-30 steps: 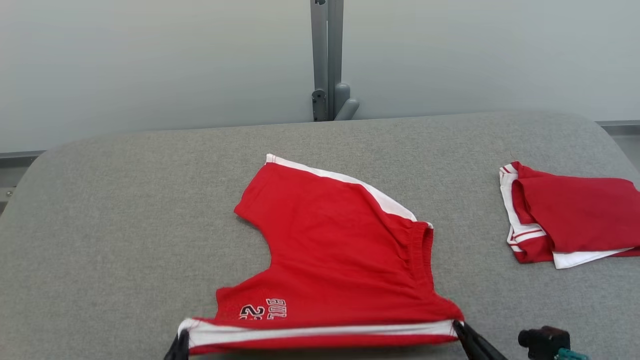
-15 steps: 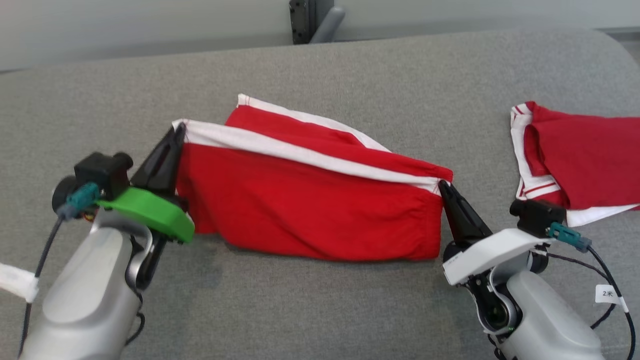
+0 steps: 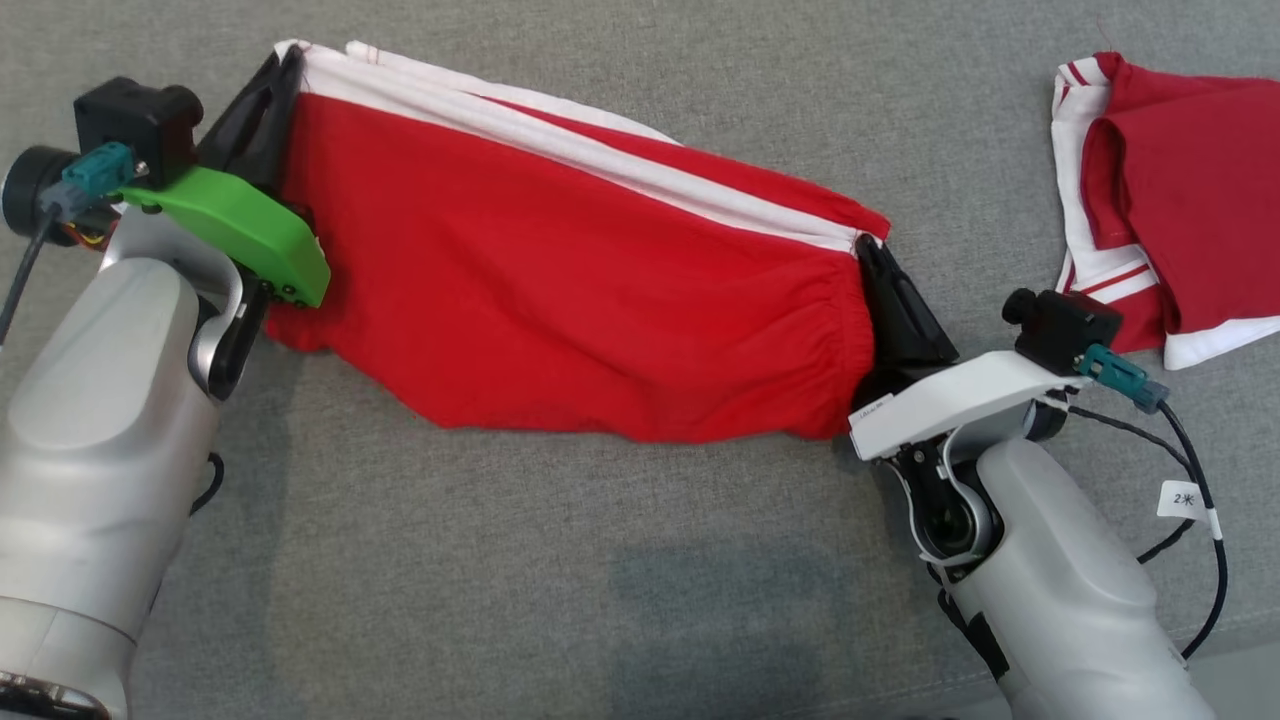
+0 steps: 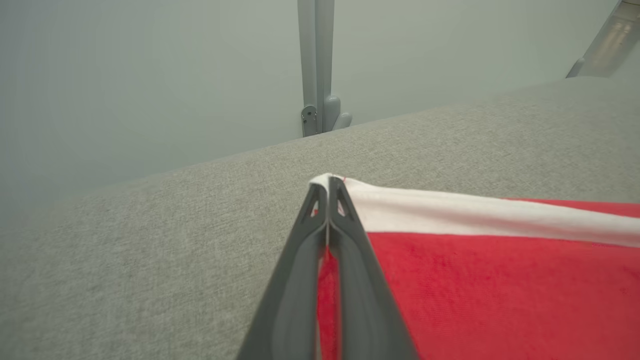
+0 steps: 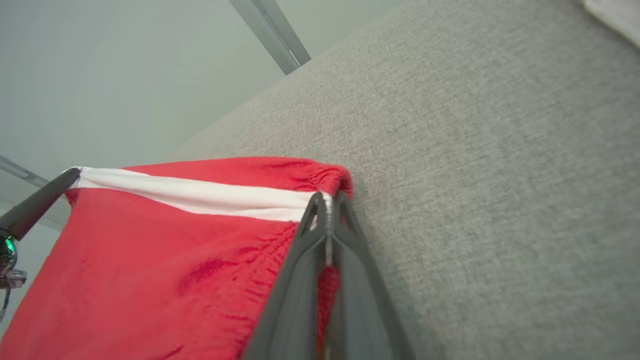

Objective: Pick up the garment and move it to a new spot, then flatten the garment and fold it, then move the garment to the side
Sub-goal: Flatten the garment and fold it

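We are seeing only part of several things. The folded pile (image 3: 1190,190) of red and white cloth is running off the right edge of the head view, and both pale forearms are running off the bottom. A green bracket (image 3: 240,225) on the left wrist is covering the end of the garment (image 3: 560,290) farthest from the folded pile. The garment's doubled-over top layer is hiding most of the layer beneath. In the right wrist view a blurred white scrap (image 5: 612,15) is sitting in the top corner, and we cannot tell what it is. The garment is lying on the grey bench (image 3: 500,580), apart from the folded pile. Both arms are pulling its white-banded edge taut. The left gripper (image 3: 288,58) has its fingers pressed together on the corner farthest from the folded pile, as the left wrist view (image 4: 327,182) is showing up close. The right gripper (image 3: 862,245) has its fingers pinched shut on the gathered corner nearest the folded pile, and its own view (image 5: 327,197) is showing the same. Compared with half a second ago, the head camera is now tilting further down, so the bench's far edge and the post are gone from its view. The held white band is now lying almost over the far white band, where a wide red strip was showing before. A second ago the garment was lying spread open with its print facing up.
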